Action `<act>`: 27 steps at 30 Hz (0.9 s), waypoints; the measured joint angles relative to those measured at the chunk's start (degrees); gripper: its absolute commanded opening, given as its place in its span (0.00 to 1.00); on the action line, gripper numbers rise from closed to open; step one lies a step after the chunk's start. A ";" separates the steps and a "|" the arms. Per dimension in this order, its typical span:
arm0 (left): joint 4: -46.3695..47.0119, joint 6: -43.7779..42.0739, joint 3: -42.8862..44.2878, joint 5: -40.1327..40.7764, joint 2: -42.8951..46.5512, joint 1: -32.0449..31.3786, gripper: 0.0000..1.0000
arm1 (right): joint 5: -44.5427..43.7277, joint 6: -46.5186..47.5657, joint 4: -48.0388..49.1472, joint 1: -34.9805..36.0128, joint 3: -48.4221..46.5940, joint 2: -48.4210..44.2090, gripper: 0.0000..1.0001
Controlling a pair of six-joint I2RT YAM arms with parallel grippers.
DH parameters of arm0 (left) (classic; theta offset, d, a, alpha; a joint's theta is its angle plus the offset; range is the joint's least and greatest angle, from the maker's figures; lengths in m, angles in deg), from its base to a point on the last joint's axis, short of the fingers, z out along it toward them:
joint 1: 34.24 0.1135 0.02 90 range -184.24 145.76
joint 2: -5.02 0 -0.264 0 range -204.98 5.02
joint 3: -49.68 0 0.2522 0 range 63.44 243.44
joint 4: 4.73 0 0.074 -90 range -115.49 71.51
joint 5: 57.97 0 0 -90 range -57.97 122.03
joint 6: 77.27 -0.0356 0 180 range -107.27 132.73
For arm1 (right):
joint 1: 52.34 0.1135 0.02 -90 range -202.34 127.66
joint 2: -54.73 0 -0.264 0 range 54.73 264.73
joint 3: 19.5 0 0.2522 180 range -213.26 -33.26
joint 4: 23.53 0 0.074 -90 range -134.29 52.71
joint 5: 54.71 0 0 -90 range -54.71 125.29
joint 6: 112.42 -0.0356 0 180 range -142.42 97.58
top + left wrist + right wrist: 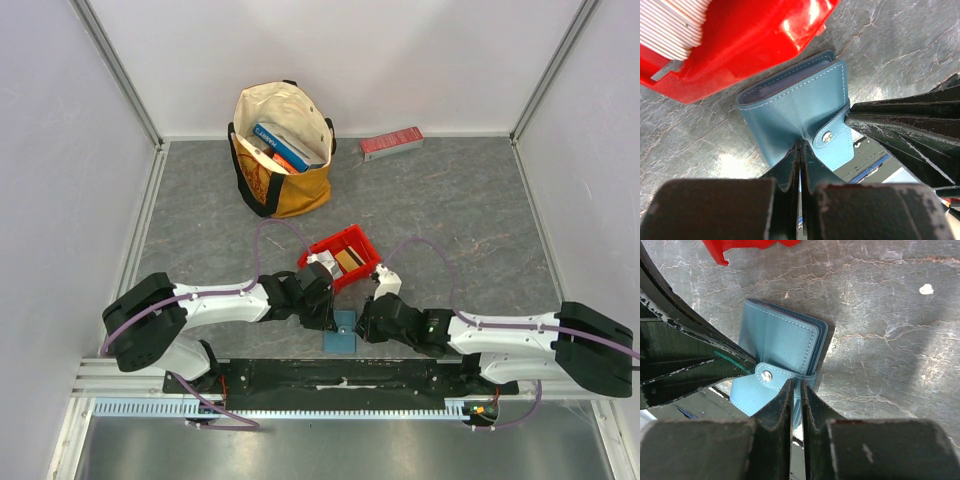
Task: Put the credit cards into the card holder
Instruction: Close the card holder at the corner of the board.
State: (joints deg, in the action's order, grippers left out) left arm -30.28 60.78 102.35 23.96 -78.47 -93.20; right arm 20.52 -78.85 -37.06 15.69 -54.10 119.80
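Grey stone-patterned surface (470,230) is carrying a closed teal-blue folding card holder (341,331) near its front edge | left jaws, pressed shut, are bracing it | right jaws, narrow, are pinching its snap tab (771,375), probably to unfasten it | thin credit cards (349,259) are lying in a red plastic bin (345,234) just behind.

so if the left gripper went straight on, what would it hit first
The card holder: the shut tips of the left gripper sit over its face by the snap tab, though contact is hard to judge. The red bin lies beyond.
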 measured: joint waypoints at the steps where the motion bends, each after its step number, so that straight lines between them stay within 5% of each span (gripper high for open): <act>1: 0.00 0.00 0.00 0.00 0.00 0.00 0.02 | 0.07 0.42 -0.22 0.00 -0.26 0.20 0.16; 19: 0.15 0.00 0.00 -0.04 -0.11 0.02 0.02 | 3.37 3.96 -0.26 0.11 -6.62 4.66 0.17; 27: 0.17 0.02 0.00 -0.07 -0.13 0.02 0.02 | 2.21 3.89 -0.79 0.11 -6.62 -0.37 0.18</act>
State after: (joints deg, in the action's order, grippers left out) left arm -30.11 60.80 102.35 23.89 -78.60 -93.18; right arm 22.73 -74.96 -37.85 15.80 -60.72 119.43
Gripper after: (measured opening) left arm 0.022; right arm 0.182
